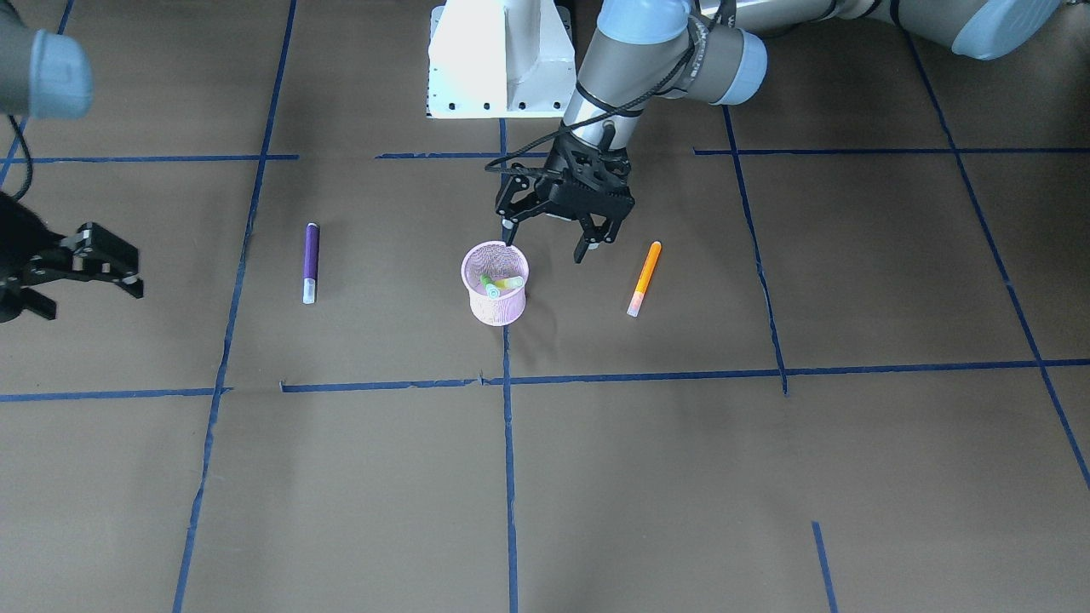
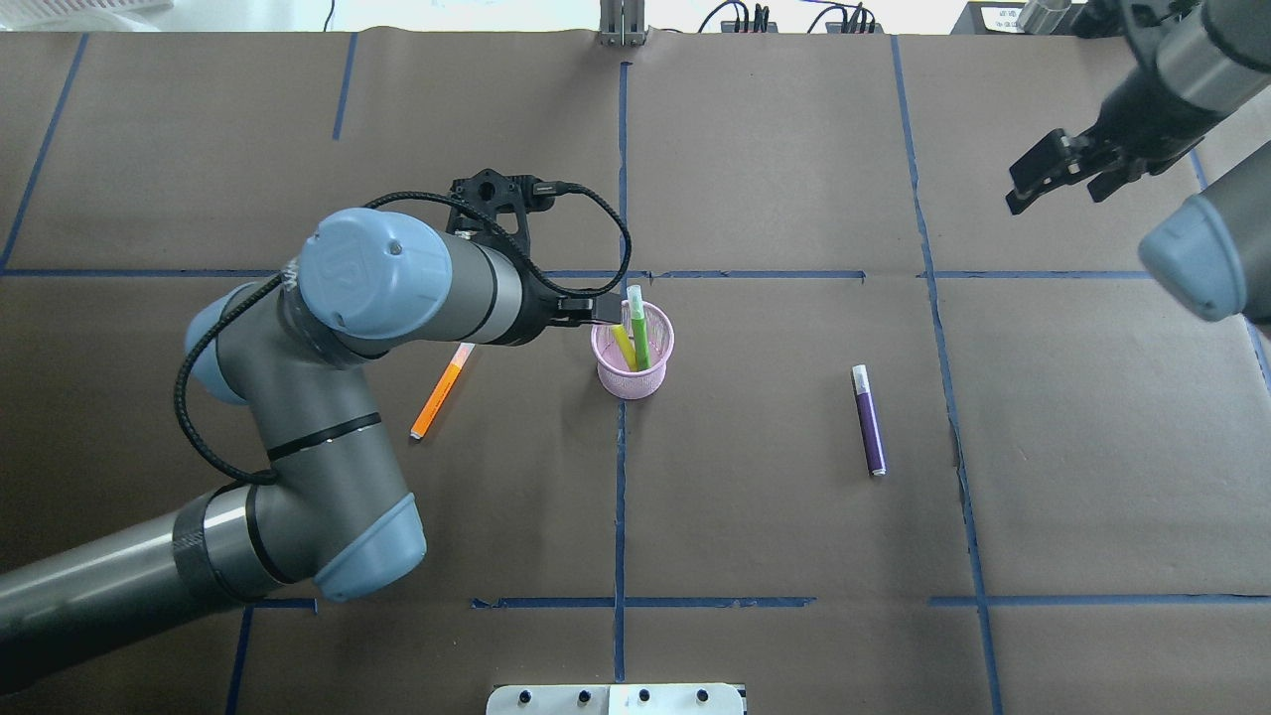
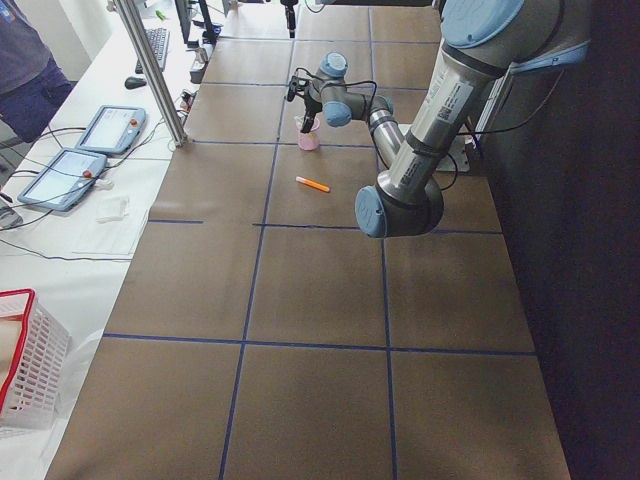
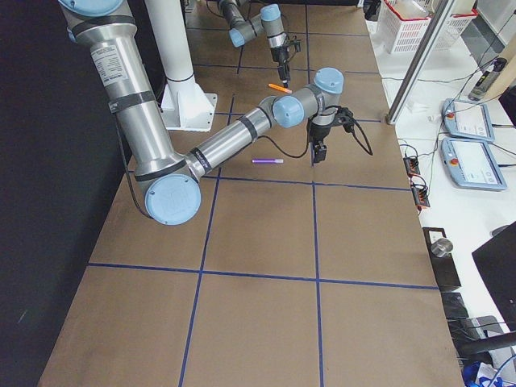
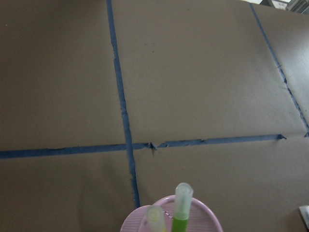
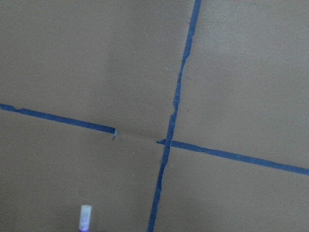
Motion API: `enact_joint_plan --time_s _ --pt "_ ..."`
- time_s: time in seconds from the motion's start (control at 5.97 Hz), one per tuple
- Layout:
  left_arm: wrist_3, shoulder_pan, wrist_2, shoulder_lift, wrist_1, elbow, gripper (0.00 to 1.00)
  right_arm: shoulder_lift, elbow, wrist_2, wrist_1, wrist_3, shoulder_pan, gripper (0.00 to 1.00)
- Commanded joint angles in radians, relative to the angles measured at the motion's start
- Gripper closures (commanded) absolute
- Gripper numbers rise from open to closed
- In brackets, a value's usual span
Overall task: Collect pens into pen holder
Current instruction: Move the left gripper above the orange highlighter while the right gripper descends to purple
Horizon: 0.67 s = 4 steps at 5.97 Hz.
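The left gripper (image 1: 546, 242) hangs spread wide and empty, one fingertip at the rim of the holder (image 1: 496, 305) in the middle of the table (image 1: 681, 477). A green pen (image 2: 640, 343) and a yellow pen (image 2: 623, 346) lean inside. An orange pen (image 1: 645, 277) lies toward the left edge and a purple pen (image 1: 311, 260) toward the right. The right gripper (image 2: 1056, 191), also spread, hangs over the right half.
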Motion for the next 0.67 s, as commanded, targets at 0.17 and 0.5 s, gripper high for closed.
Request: enact_joint_plan --time_s 0.17,0.5 --pt "0.156 -0.065 -0.127 0.093 0.09 -0.02 0.0 -0.003 0.086 -0.194 0.003 0.337 -0.254 0.01" --pt "0.188 -0.071 -0.125 0.093 0.107 -0.021 0.0 -0.081 0.074 -0.272 0.197 0.466 -0.383 0.01"
